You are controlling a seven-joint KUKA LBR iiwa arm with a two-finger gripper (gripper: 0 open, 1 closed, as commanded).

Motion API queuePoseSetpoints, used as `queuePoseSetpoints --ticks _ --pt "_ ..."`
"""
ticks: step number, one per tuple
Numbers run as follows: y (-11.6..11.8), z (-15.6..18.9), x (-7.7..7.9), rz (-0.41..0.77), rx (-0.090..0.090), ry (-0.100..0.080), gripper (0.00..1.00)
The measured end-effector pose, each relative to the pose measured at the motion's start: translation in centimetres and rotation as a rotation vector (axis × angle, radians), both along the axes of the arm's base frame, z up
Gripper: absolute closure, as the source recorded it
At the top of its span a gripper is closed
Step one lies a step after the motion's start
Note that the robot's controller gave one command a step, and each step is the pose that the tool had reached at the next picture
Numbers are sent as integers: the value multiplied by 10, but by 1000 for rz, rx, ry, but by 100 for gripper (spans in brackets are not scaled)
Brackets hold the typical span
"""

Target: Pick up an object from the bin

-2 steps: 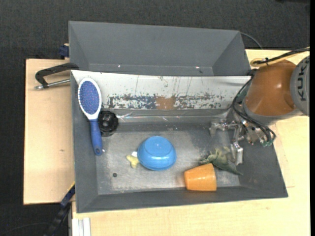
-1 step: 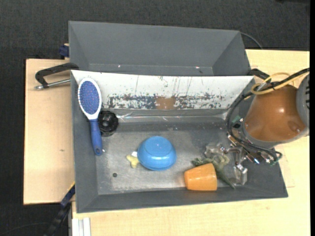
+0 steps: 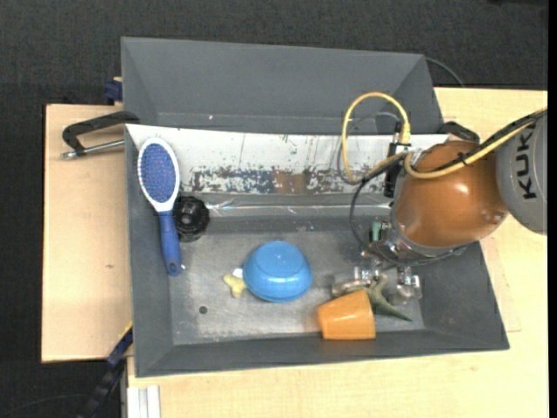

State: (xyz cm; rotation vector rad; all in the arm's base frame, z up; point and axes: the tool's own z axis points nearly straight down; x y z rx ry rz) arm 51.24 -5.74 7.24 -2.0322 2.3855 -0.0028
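Observation:
My gripper [image 3: 383, 284] hangs low at the bin's front right, under the orange dome on the wrist. Its metal fingers stand just above an orange cup [image 3: 346, 316] that lies on its side by the front wall. A dark green piece [image 3: 390, 305] lies right of the cup, partly under the fingers; what it is cannot be made out. Left of the cup rests a blue upturned bowl [image 3: 277, 271] with a small pale yellow thing [image 3: 233, 283] at its left edge.
A blue and white hairbrush [image 3: 162, 194] leans along the left wall. A small black round thing [image 3: 190, 217] lies beside its handle. The arm and its yellow cable cover the bin's right side.

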Motion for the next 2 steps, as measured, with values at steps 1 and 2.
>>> queuePoseSetpoints --ticks 1,2 --pt "-1 0 0 -3 0 1 100" --pt "25 160 4 1 -2 -6 100"
